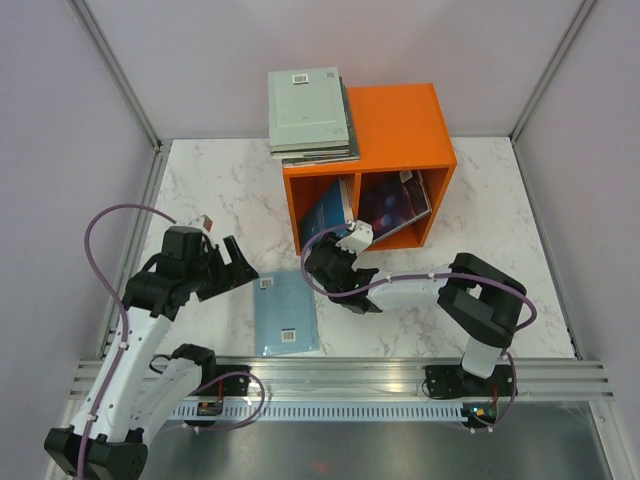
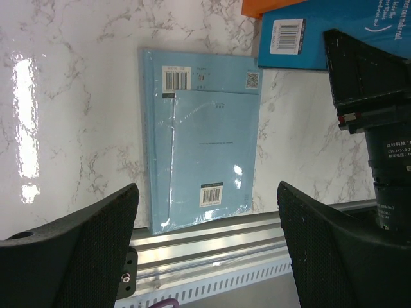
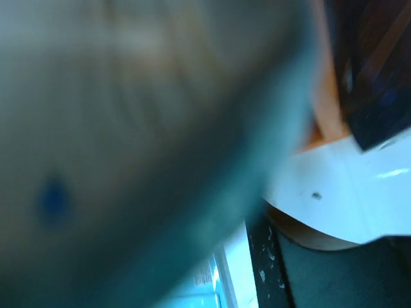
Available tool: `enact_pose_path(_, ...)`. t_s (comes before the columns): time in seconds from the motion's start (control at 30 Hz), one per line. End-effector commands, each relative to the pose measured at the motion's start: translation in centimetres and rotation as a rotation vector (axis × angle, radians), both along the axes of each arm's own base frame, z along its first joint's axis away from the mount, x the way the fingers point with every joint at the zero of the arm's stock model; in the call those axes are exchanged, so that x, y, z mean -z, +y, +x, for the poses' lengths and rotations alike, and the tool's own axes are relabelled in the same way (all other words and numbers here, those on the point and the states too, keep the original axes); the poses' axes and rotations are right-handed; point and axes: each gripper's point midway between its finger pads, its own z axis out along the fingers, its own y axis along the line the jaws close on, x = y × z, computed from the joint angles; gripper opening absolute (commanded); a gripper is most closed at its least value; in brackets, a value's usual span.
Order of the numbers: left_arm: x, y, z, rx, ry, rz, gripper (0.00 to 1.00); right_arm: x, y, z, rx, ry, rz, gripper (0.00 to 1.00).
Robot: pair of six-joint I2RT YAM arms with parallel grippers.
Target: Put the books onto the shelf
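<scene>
The orange shelf [image 1: 400, 130] stands at the back of the table, with a stack of books [image 1: 310, 112] lying on its roof. A teal book [image 1: 330, 208] leans in the left cubby and a dark book [image 1: 396, 203] in the right one. My right gripper [image 1: 336, 257] is at the teal book's lower edge. In the right wrist view the blurred teal cover [image 3: 141, 128] fills the frame beside one finger [image 3: 264, 256], so the grip is unclear. A light blue book [image 2: 202, 141] lies flat near the front edge. My left gripper [image 2: 205, 256] hovers open by its left edge, holding nothing.
An aluminium rail [image 1: 340, 375] runs along the table's near edge, just below the light blue book. Grey panels wall in the table on the left, right and back. The right arm's wrist [image 2: 376, 128] shows at the right of the left wrist view.
</scene>
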Motion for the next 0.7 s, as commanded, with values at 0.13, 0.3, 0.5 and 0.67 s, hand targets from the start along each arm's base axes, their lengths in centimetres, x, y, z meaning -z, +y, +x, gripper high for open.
enact_pose_path(0.13,-0.8,0.1,0.2,-0.008,-0.046,-0.002,0.91,3.5,0.8,-1.7,-0.031,0.106,-0.003,0.47)
enact_pose_path(0.3,-0.9,0.2,0.0,-0.013,-0.050,-0.008,0.91,3.4,1.1,-0.3,0.008,0.087,0.002,0.16)
enact_pose_path(0.5,-0.9,0.2,-0.1,-0.017,-0.048,-0.005,0.91,3.4,1.0,1.9,0.073,0.070,0.019,0.00)
enact_pose_path(0.67,-0.9,0.2,-0.1,-0.016,-0.044,-0.002,0.91,3.8,0.8,3.4,0.099,0.075,0.022,0.00)
